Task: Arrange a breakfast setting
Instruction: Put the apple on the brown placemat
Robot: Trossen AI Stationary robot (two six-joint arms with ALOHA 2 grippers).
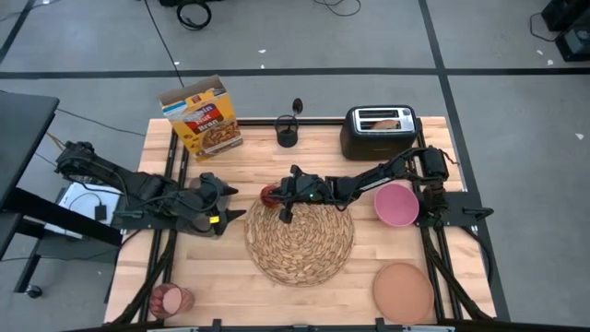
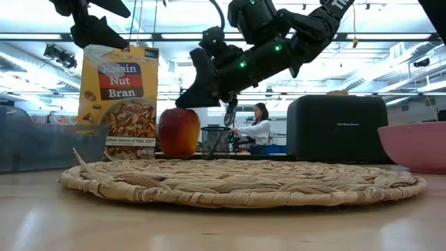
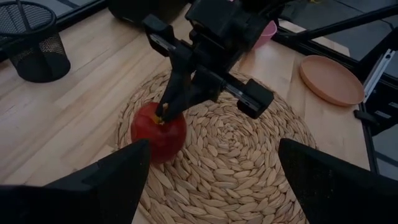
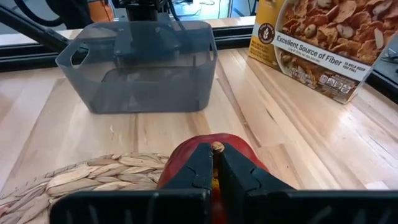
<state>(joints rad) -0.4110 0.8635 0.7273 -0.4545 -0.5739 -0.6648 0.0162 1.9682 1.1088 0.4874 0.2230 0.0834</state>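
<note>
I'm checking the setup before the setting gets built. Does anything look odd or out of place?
Yes: the right gripper is shut on the stem of the apple, which sits at the placemat's edge. The cup lies on its side near the table's front left corner. The left gripper waits open beside the mat.

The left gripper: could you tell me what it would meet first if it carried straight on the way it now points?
Probably the small red apple at the edge of the round woven straw placemat. The left gripper, jaws open, faces it, with the right gripper shut on its stem; depth is unclear.
</note>
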